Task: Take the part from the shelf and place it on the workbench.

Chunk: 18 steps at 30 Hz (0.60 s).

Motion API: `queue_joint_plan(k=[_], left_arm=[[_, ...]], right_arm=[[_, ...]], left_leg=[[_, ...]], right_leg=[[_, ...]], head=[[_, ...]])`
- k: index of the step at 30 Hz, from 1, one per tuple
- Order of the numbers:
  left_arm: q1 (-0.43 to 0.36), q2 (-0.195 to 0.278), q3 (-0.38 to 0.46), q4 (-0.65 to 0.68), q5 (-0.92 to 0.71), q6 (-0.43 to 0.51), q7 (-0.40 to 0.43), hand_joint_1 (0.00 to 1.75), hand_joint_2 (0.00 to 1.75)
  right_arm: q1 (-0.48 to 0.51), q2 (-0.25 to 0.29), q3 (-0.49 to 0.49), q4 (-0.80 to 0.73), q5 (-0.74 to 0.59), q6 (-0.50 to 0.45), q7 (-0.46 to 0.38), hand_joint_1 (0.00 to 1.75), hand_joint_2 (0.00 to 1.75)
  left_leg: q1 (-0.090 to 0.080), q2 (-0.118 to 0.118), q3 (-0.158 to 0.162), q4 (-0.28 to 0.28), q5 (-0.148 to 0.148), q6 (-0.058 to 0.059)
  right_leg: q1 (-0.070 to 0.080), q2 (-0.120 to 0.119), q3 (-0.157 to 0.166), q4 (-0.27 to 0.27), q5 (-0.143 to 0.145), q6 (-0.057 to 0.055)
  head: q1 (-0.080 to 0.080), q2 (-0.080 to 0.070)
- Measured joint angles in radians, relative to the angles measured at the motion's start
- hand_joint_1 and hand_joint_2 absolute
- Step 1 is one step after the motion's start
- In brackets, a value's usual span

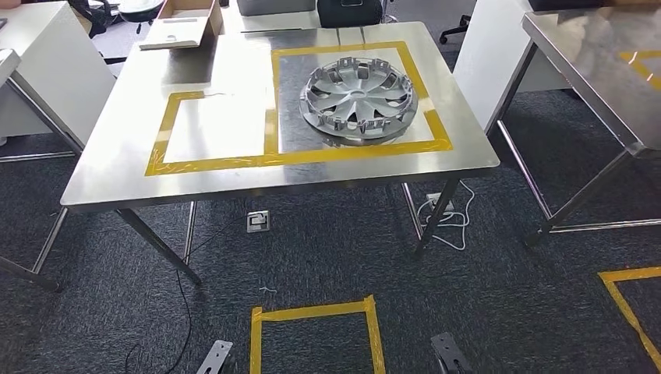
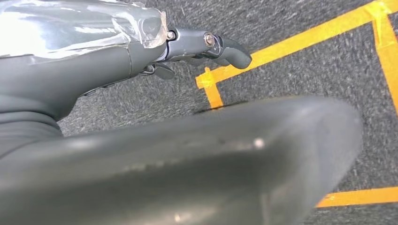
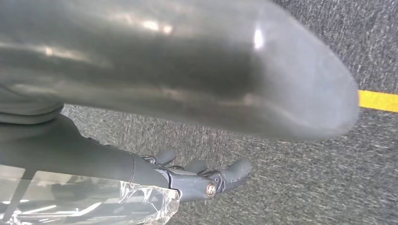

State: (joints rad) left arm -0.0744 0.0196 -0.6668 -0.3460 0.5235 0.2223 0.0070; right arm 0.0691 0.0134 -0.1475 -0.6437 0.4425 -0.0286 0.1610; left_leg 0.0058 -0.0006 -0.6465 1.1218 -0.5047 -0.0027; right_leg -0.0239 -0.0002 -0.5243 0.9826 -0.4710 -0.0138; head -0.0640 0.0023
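The part is a silver wheel cover [image 1: 358, 100]. It lies flat inside the larger yellow-taped square on the steel workbench [image 1: 234, 175], right of centre in the head view. My left hand [image 2: 164, 164] hangs over dark carpet with its fingers [image 2: 225, 47] stretched out and nothing in them. My right hand [image 3: 164, 70] hangs the same way, its fingers [image 3: 225, 176] straight and holding nothing. Both hands are far from the wheel cover.
A smaller taped square [image 1: 214, 128] marks the bench's left half. A second steel table [image 1: 592, 70] stands to the right and a white table [image 1: 47, 62] to the left. A cardboard box [image 1: 183, 23] sits at the bench's far edge. On the carpet are a taped square [image 1: 316, 335], a floor socket [image 1: 258, 221] and a white cable [image 1: 448, 214].
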Motion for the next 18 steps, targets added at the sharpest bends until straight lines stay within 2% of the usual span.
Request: queue_joint_plan(k=[2, 3, 4, 5, 7, 9, 10, 13, 14, 15, 17, 18], left_arm=[[0.002, 0.000, 0.000, 0.000, 0.000, 0.000, 0.000, 0.00, 0.00], [0.003, 0.000, 0.000, 0.000, 0.000, 0.000, 0.000, 0.00, 0.00], [0.005, 0.000, 0.000, 0.000, 0.000, 0.000, 0.000, 0.00, 0.00], [0.005, 0.000, 0.000, 0.000, 0.000, 0.000, 0.000, 0.00, 0.00], [0.006, 0.001, 0.000, 0.000, 0.001, 0.000, -0.001, 0.00, 0.00], [0.005, 0.004, 0.001, 0.000, 0.002, 0.000, -0.003, 0.00, 0.00], [0.006, 0.005, 0.002, 0.000, 0.003, 0.001, -0.005, 0.00, 0.00], [0.008, 0.007, 0.001, -0.001, 0.001, 0.002, -0.008, 0.00, 0.00], [0.008, 0.007, 0.001, -0.002, -0.001, 0.004, -0.008, 0.00, 0.00], [0.007, 0.007, 0.001, -0.004, -0.002, 0.007, -0.009, 0.00, 0.00], [0.007, 0.007, 0.001, -0.007, -0.003, 0.010, -0.009, 0.00, 0.00], [0.007, 0.007, 0.001, -0.008, -0.003, 0.011, -0.009, 0.00, 0.00]], right_arm=[[0.001, 0.000, 0.003, 0.001, 0.000, 0.000, 0.000, 0.00, 0.00], [0.002, 0.000, 0.004, 0.002, 0.000, 0.000, 0.000, 0.00, 0.00], [0.002, 0.000, 0.005, 0.002, 0.000, 0.000, 0.000, 0.00, 0.00], [0.003, 0.000, 0.006, 0.003, 0.000, 0.000, 0.000, 0.00, 0.00], [0.003, 0.001, 0.007, 0.004, 0.000, 0.000, 0.000, 0.00, 0.00], [0.001, 0.002, 0.009, 0.004, -0.001, 0.000, 0.000, 0.00, 0.00], [0.001, 0.002, 0.010, 0.004, -0.003, 0.000, 0.000, 0.00, 0.00], [0.002, 0.002, 0.013, 0.005, -0.016, -0.001, 0.000, 0.00, 0.00], [0.003, 0.002, 0.014, 0.005, -0.020, -0.002, -0.001, 0.00, 0.00], [0.004, 0.002, 0.014, 0.005, -0.024, -0.003, -0.001, 0.00, 0.00], [0.006, 0.000, 0.015, 0.005, -0.029, -0.004, -0.002, 0.00, 0.00], [0.007, -0.002, 0.015, 0.005, -0.031, -0.005, -0.002, 0.00, 0.00]], left_leg=[[0.005, 0.000, -0.046, 0.130, -0.068, -0.008], [0.006, 0.000, -0.051, 0.161, -0.077, -0.009], [0.006, 0.000, -0.042, 0.161, -0.072, -0.008], [0.006, 0.000, -0.020, 0.131, -0.055, -0.006], [0.004, -0.001, 0.055, 0.010, -0.007, 0.003], [-0.002, -0.001, 0.117, -0.098, 0.020, 0.017], [-0.005, -0.001, 0.130, -0.124, 0.024, 0.023], [-0.009, 0.002, 0.126, -0.138, 0.036, 0.035], [-0.007, 0.003, 0.125, -0.147, 0.045, 0.042], [-0.005, 0.005, 0.122, -0.155, 0.055, 0.047], [-0.005, 0.006, 0.110, -0.162, 0.069, 0.054], [-0.006, 0.006, 0.102, -0.161, 0.074, 0.054]], right_leg=[[0.002, 0.000, -0.012, 0.001, 0.009, -0.002], [0.003, 0.000, -0.017, 0.001, 0.012, -0.001], [0.003, 0.000, -0.021, 0.001, 0.015, 0.000], [0.004, 0.000, -0.022, 0.001, 0.017, 0.001], [0.005, 0.001, -0.023, 0.001, 0.020, 0.005], [0.008, 0.001, -0.026, 0.002, 0.024, 0.012], [0.008, 0.001, -0.028, 0.002, 0.027, 0.017], [0.007, 0.000, -0.036, 0.001, 0.035, 0.034], [0.006, 0.000, -0.045, 0.015, 0.025, 0.035], [0.007, 0.000, -0.062, 0.048, 0.004, 0.032], [0.006, 0.000, -0.118, 0.174, -0.063, 0.022], [0.006, 0.000, -0.144, 0.239, -0.091, 0.022]], head=[[-0.001, 0.000], [-0.001, 0.000], [-0.001, 0.000], [-0.001, 0.000], [-0.001, 0.000], [0.000, 0.000], [-0.001, 0.000], [-0.001, 0.000], [0.001, 0.000], [0.002, 0.000], [0.004, 0.000], [0.004, 0.000]])
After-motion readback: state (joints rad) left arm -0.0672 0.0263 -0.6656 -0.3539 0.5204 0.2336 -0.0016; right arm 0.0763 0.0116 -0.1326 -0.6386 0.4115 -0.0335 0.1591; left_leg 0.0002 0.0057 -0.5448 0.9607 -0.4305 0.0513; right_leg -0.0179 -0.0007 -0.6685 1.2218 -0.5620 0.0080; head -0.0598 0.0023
